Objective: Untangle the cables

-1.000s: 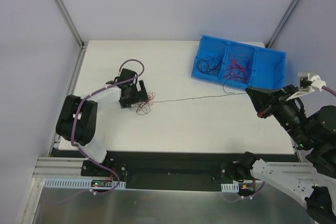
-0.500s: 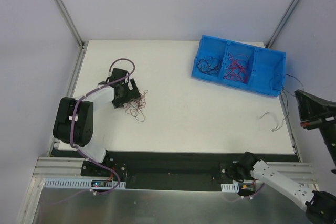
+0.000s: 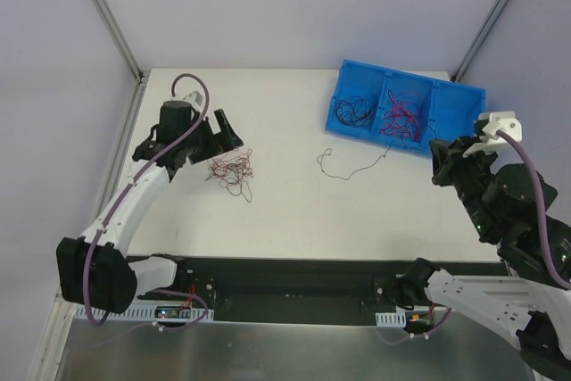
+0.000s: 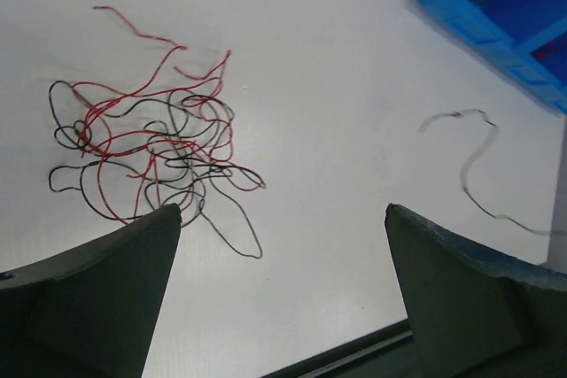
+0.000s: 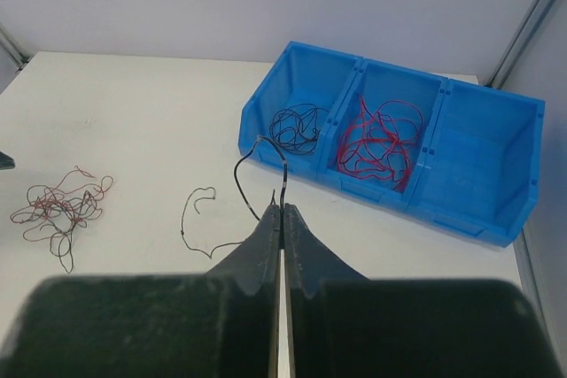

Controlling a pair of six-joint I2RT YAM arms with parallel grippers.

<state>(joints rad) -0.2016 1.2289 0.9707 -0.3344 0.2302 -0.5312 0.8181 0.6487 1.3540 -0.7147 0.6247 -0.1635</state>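
white tabletop point(image 3: 294, 211), enclosed by pale walls; arm bases at the near edge.

item 1: tangle of red and black cables point(image 3: 230, 169) point(image 4: 151, 148) point(image 5: 58, 210). lying flat on the left half of the table, loosely knotted, with one red end and one black end trailing out. nothing is touching it.

item 2: single black cable point(image 3: 352, 162) point(image 4: 478, 165) point(image 5: 208, 219). laid in curves on the table right of centre, just near of the bin's left end and well apart from the tangle. in the right wrist view one end is seen rising in a loop to the right gripper's tips.

item 3: blue bin point(image 3: 457, 118) point(image 5: 483, 165), three compartments, set at the far right of the table. loose black cables point(image 3: 354, 111) point(image 5: 297, 124) are held in the left compartment and loose red cables point(image 3: 401, 116) point(image 5: 381, 143) in the middle one.

item 4: left gripper point(image 3: 230, 134) point(image 4: 282, 210). held above the table just far of the tangle, jaws spread wide, nothing gripped; the tangle is seen beside its left finger in the wrist view.

item 5: right gripper point(image 3: 439, 162) point(image 5: 282, 208). raised at the right side of the table, near of the bin, jaws pressed together on the single black cable's end.
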